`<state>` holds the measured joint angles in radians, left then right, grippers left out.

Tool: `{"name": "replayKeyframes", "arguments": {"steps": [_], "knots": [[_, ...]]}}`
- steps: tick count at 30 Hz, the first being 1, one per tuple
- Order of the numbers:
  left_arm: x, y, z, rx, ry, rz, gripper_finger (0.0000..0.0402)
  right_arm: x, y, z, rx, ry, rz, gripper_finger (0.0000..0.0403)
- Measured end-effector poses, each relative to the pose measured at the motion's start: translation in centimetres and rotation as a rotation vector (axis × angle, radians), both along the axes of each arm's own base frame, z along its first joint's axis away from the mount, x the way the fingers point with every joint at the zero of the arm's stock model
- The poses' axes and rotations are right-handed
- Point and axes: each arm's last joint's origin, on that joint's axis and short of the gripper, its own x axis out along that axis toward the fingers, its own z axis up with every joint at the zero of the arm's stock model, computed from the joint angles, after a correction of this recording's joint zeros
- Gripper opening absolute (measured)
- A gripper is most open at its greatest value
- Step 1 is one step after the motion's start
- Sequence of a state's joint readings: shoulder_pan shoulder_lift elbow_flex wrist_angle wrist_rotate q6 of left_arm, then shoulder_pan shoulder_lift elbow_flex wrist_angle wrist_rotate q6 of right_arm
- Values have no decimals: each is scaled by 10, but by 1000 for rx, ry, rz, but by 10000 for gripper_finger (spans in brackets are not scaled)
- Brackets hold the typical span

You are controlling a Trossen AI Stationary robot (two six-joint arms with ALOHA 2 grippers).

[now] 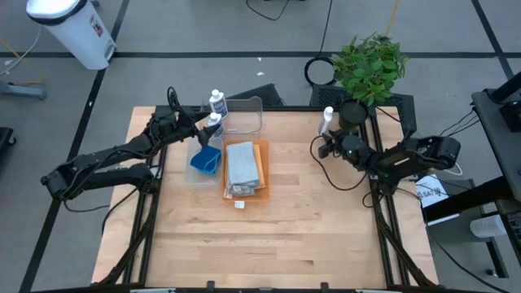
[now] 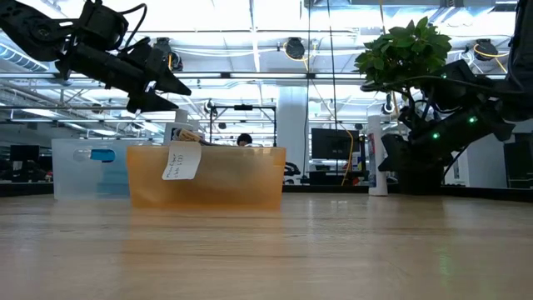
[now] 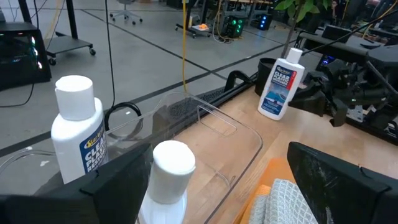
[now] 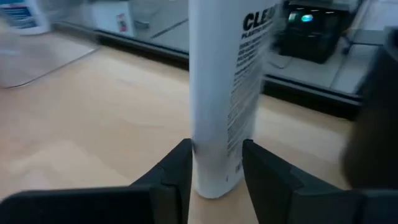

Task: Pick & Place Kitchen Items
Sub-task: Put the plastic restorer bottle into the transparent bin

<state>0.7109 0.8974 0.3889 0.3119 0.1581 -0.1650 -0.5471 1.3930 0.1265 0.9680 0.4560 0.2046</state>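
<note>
Step in hand: right pincer part open beside the third bottle, upright on the bench near the plant. Fingers close to it; not yet gripped. Next: line up, close on the bottle, carry to the tub. Left pincer hangs wide over the tub, two bottles there. Blue sponge and folded cloths alongside.

The dark, jointed left arm reaches in from the table's left edge toward the far side, its two-finger left gripper held above the surface with black fingers spread wide. The dark right arm comes in from the right edge near the far right corner, its right gripper low, fingers part open close to a white bottle.
</note>
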Motion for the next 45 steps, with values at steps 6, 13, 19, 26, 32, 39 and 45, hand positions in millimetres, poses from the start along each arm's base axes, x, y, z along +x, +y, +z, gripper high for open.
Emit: {"name": "replayKeyframes", "arguments": {"steps": [6, 13, 19, 26, 32, 39, 45], "knots": [[0, 0, 0, -1, 0, 0, 374, 0, 0, 1, -16, 10, -11, 87], [0, 0, 0, -1, 1, -1, 374, 3, -2, 11, -30, -161, -35, 81], [0, 0, 0, -3, -1, -1, 374, 5, -1, 11, 10, -199, 33, 86], [0, 0, 0, -5, 1, -2, 374, 7, 3, 10, -31, -116, 104, 112], [0, 0, 0, -4, 1, -2, 374, 22, 12, 18, -160, -11, 137, 194], [0, 0, 0, -5, 1, -2, 374, 54, 12, 35, -215, 211, -35, 261], [1, -2, -3, -13, 23, -12, 374, 71, 17, 48, -220, 161, 32, 262]]}}
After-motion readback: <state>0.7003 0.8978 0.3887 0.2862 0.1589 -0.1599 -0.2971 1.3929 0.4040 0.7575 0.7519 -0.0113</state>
